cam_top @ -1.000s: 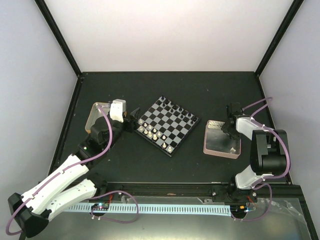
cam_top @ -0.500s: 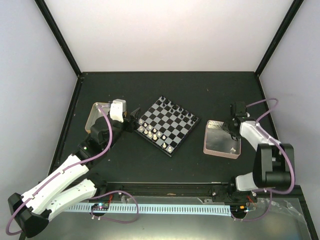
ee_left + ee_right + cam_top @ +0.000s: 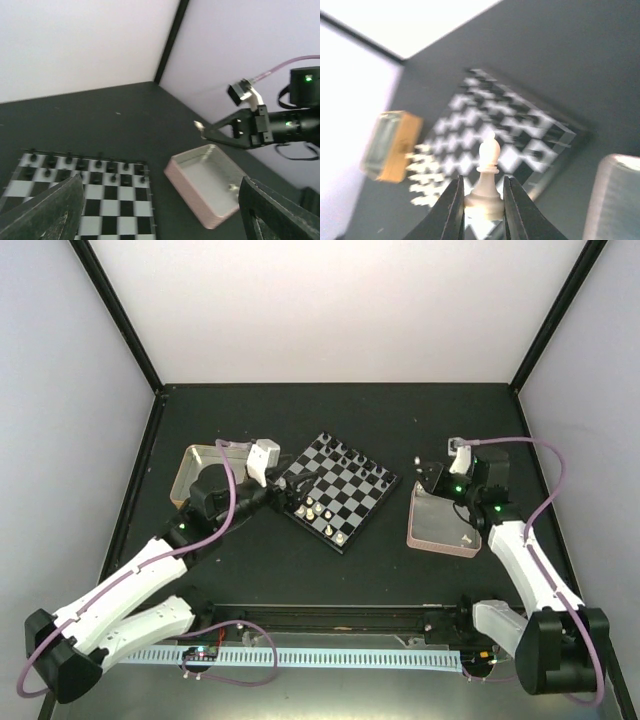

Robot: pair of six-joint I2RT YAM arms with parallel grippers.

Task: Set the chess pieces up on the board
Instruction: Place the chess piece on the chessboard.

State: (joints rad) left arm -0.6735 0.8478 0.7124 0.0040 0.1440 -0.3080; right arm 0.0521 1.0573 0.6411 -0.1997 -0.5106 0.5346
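Tray (image 3: 440, 523) lies near your right gripper (image 3: 481, 187), clenched on a white piece (image 3: 488, 155); tin (image 3: 190, 465) flanks your left gripper (image 3: 161, 180), spread wide at the board (image 3: 350, 490), which blurs from the right wrist.

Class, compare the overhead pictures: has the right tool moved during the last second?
Yes. The right tool, shut on a cream piece, has left the pink tray's inside and now sits beyond its far edge, nearer the board.

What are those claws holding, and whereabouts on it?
The right gripper pinches a white chess piece by its base; the left gripper is open, empty.
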